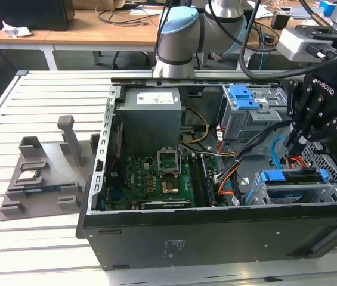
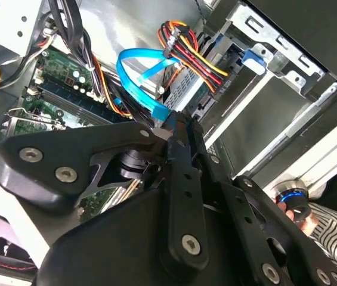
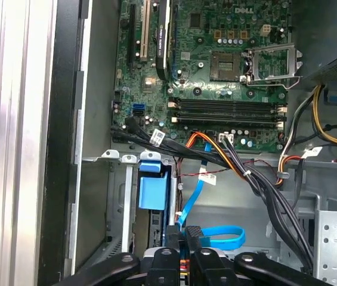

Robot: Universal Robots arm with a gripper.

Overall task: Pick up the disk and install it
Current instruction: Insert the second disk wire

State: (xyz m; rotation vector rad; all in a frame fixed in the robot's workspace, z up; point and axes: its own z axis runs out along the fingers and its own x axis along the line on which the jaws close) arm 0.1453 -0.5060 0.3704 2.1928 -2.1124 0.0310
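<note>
The disk (image 1: 299,176) lies slotted in the drive cage at the front corner of the open computer case (image 1: 216,238), on the exterior view's right. Its blue carrier bracket (image 1: 274,176) faces the motherboard. In the first wrist view that bracket (image 3: 152,190) shows in the cage just beyond my fingers. My gripper (image 1: 294,149) hangs right above the cage, fingers pointing down. The fingertips (image 3: 174,233) are pressed together on the end of a blue flat data cable (image 3: 222,238). The second wrist view shows the same cable (image 2: 138,65) ending at the fingertips (image 2: 179,122).
A grey power supply (image 1: 150,113) and the motherboard (image 1: 162,179) fill the case's left half. A bundle of black, orange and red wires (image 1: 240,161) runs close by my gripper. A grey fixture (image 1: 43,173) stands on the slatted table. A person's hand (image 2: 299,217) rests near the case.
</note>
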